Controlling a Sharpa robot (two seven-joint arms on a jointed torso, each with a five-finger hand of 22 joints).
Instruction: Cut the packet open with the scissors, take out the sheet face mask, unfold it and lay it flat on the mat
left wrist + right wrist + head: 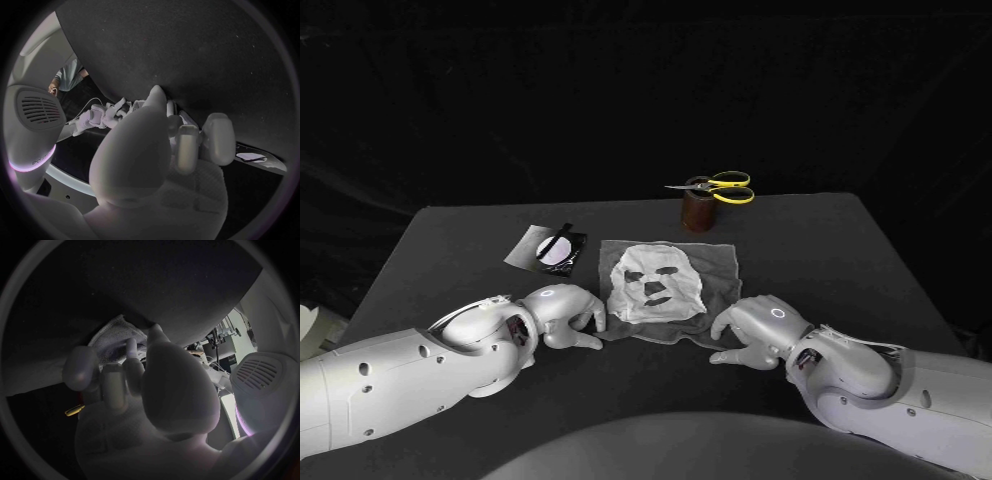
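At the table's middle, the face mask (655,278) lay unfolded on the mat (718,260), chin toward the near edge. The left hand (564,317) and right hand (749,329), both released and empty, flanked the mat's near corners, equally close.

Thin white sheet mask (656,275) on soft grey cloth mat (723,262); glossy packet (545,247); yellow plastic-handled scissors (723,187); matt black surface (834,260).
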